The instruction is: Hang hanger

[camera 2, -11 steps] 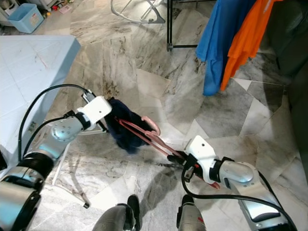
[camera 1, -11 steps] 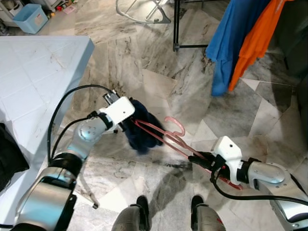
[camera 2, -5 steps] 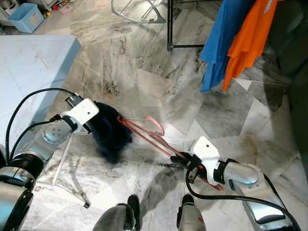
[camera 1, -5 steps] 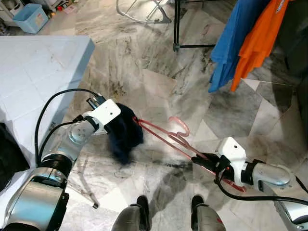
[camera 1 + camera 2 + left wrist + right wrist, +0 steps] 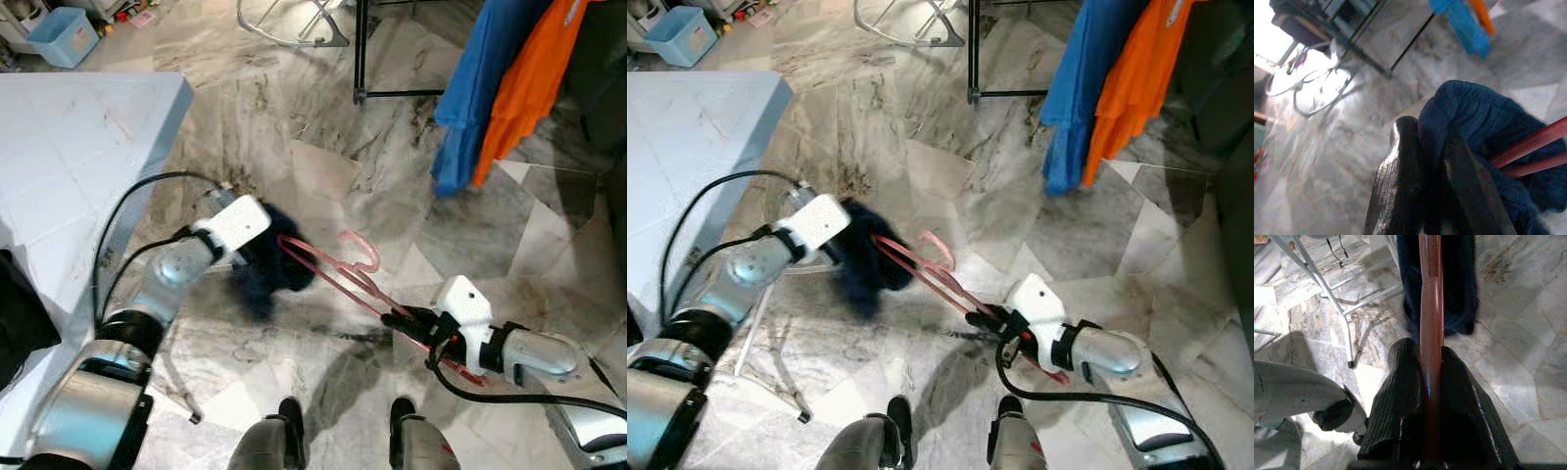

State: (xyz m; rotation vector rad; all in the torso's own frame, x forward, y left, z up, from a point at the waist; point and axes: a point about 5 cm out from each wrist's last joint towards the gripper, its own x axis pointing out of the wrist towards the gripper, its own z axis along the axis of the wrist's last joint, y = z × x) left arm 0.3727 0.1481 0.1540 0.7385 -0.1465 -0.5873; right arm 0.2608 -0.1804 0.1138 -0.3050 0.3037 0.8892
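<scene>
Both arms are held low; the hanger (image 5: 348, 276), slanting between them, is pinched by the right gripper (image 5: 397, 320), and its cloth (image 5: 266, 270) by the left gripper (image 5: 1437, 161).

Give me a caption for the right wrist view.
Right gripper shut on a red hanger, dark blue garment hanging beyond.

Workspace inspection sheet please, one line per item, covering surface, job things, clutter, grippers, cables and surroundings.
Surface: grey marble floor; pale tiled table on robot's left.
Job's things: pink hanger held above floor, dark blue garment on its left end.
Clutter: blue bin; dark item at table edge.
Grippers: left gripper shut on garment; right gripper shut on hanger.
Cables: black cables looping along both arms.
Surroundings: black rack with blue shirt and orange shirt.
</scene>
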